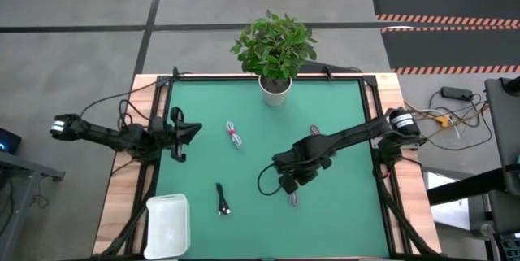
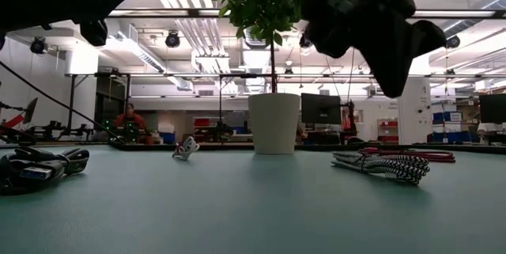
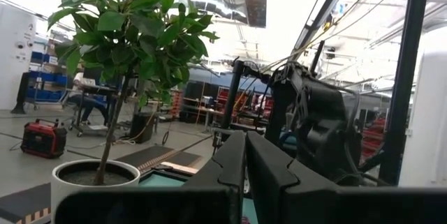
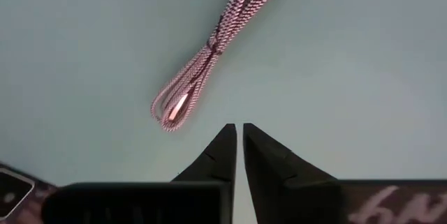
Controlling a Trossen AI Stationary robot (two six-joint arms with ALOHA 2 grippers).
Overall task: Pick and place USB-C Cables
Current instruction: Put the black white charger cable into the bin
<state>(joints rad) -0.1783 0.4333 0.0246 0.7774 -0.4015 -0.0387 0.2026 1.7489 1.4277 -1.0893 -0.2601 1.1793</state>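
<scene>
The right gripper (image 4: 239,135) has its fingers nearly pressed together, only a sliver of gap between the tips, and nothing held. It hangs well above the green counter (image 1: 325,115), and the grey braided cable (image 4: 209,53) lies flat below and beyond the fingertips, untouched. In the high view that gripper (image 1: 289,186) sits at about five o'clock from the counter's middle, with the grey cable at its tip.

The left gripper (image 1: 180,131) waits at nine o'clock by the counter's edge, its fingers (image 3: 230,161) shut against each other and empty.

The other cables lie apart: the white-and-red cable (image 1: 234,135) toward eleven o'clock of centre, the black cable (image 1: 223,199) at seven o'clock, and the magenta cable (image 1: 315,131) at two o'clock, beside the right arm. A white bin (image 1: 167,225) stands at the seven o'clock corner and a potted plant (image 1: 275,50) at twelve.

The step looks like the approach to the grey cable, before any grasp. Next the right fingers would need to spread, shift forward over the bundle's middle, lower until they straddle it, then close; the thin bundle lying flat could slip out if they close too high.
</scene>
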